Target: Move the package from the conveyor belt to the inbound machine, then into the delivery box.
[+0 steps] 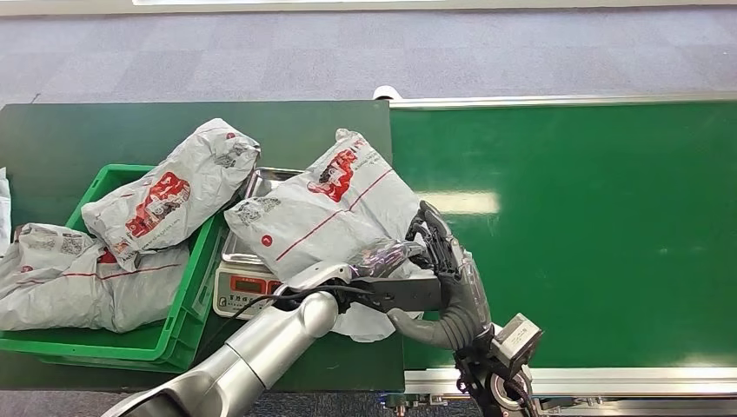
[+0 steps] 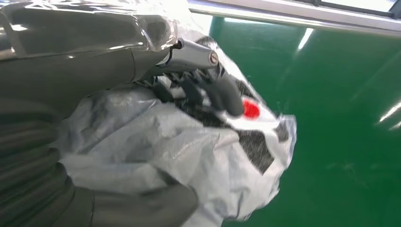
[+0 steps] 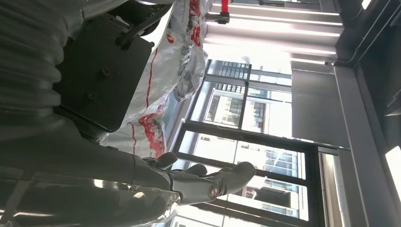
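A grey package [image 1: 322, 217] with red print lies across the tray of the inbound machine [image 1: 243, 285], a small scale with a red display, its right end reaching the conveyor belt [image 1: 591, 226]. My left hand [image 1: 387, 261] grips the package's near right corner. In the left wrist view dark fingers [image 2: 227, 97] lie over the package [image 2: 189, 156] and the thumb [image 2: 142, 208] sits beneath it. My right hand [image 1: 443, 248] stands at the package's right edge over the belt. Its fingers [image 3: 231, 175] are stretched out and hold nothing, with the package [image 3: 161, 90] beside them.
A green delivery box [image 1: 187, 304] stands left of the scale on the dark table. It holds a grey package [image 1: 78, 278], and another [image 1: 169, 195] leans over its rim. The shiny belt runs off to the right, with metal rails along its edges.
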Controlling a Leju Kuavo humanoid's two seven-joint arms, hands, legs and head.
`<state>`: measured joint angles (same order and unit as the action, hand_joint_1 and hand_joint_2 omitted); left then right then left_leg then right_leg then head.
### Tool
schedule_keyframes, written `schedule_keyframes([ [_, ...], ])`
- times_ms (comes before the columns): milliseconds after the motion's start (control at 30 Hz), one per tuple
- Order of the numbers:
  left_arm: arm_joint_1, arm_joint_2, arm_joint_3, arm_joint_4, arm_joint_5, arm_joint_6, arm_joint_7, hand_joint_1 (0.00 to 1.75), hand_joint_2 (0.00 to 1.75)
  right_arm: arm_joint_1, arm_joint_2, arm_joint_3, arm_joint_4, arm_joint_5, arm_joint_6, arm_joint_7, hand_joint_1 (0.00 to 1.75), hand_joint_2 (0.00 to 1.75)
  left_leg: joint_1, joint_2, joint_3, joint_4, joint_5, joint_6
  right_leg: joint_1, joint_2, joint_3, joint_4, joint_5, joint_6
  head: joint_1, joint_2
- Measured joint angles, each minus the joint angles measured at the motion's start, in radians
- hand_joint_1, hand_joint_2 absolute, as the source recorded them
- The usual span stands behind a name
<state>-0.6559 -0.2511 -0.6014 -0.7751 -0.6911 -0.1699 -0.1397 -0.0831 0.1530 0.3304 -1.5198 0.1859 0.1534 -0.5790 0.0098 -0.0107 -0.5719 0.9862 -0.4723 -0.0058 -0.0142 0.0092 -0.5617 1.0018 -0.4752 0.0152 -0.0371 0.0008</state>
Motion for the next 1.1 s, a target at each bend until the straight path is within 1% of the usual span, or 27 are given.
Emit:
schedule_keyframes([
  [67,-0.012,-0.007,0.011,0.033,0.013,0.004,-0.02,1.75,1.75,0.002,0.001,-0.004,0.0,0.007,-0.001,-0.001,0.0,1.75,0.0,0.0,0.0,0.0,0.0,0.0,0.0,0.0,0.0,0.0,0.0,0.0,0.0,0.0],
  [167,-0.005,-0.008,0.038,0.029,0.047,0.036,-0.022,1.75,1.75,0.007,0.002,-0.001,-0.016,0.043,-0.038,-0.013,0.0,1.75,0.0,0.001,0.0,0.0,0.0,0.0,0.0,0.0,0.0,0.0,0.0,0.0,0.0,0.0],
  [233,0.009,-0.005,0.069,0.009,0.076,0.07,-0.02,1.75,1.75,0.019,0.004,0.003,-0.054,0.1,-0.111,-0.024,0.0,1.75,0.0,0.0,0.0,0.0,0.0,0.0,0.0,0.0,0.0,0.0,0.0,0.0,0.0,0.0],
  [333,0.044,0.007,0.125,-0.048,0.118,0.125,-0.021,1.75,1.75,0.047,0.003,-0.021,-0.15,0.178,-0.264,-0.032,0.0,1.75,0.0,0.0,0.0,0.0,0.0,0.0,0.0,0.0,0.0,0.0,0.0,0.0,0.0,0.0],
  [433,0.086,0.023,0.188,-0.119,0.165,0.175,-0.035,1.75,1.75,0.085,0.001,-0.091,-0.258,0.198,-0.404,-0.045,0.0,1.75,0.0,0.0,0.0,0.0,0.0,0.0,0.0,0.0,-0.001,0.0,0.0,0.0,0.0,0.0],
  [533,0.119,0.037,0.249,-0.187,0.217,0.207,-0.054,1.75,1.75,0.12,0.0,-0.191,-0.348,0.168,-0.483,-0.062,0.0,1.75,0.0,0.0,0.0,0.0,0.0,0.0,0.0,0.0,-0.001,0.0,0.0,0.0,0.0,0.0],
  [633,0.138,0.046,0.299,-0.241,0.268,0.228,-0.08,1.75,1.75,0.149,0.001,-0.278,-0.408,0.151,-0.514,-0.077,0.0,1.75,0.0,0.001,0.0,0.0,0.0,0.0,0.0,0.0,-0.001,0.0,0.0,0.0,0.0,0.0],
  [733,0.16,0.052,0.335,-0.293,0.323,0.249,-0.118,1.75,1.75,0.178,0.006,-0.333,-0.443,0.146,-0.531,-0.096,0.0,1.75,0.0,0.001,0.0,0.0,0.0,0.0,0.0,0.0,-0.001,0.0,0.0,0.0,0.0,0.0],
  [933,0.21,0.063,0.382,-0.417,0.43,0.305,-0.185,1.75,1.75,0.216,0.024,-0.39,-0.478,0.132,-0.544,-0.116,0.0,1.75,0.0,0.001,0.0,0.0,0.0,0.0,0.001,0.0,-0.001,0.0,0.0,0.0,0.0,0.0],
  [1100,0.234,0.075,0.405,-0.509,0.455,0.347,-0.215,1.75,1.75,0.227,0.036,-0.415,-0.49,0.125,-0.542,-0.116,0.0,1.75,0.0,0.001,0.0,0.0,0.0,0.0,0.001,0.0,-0.001,0.0,0.0,0.0,0.0,0.0],
])
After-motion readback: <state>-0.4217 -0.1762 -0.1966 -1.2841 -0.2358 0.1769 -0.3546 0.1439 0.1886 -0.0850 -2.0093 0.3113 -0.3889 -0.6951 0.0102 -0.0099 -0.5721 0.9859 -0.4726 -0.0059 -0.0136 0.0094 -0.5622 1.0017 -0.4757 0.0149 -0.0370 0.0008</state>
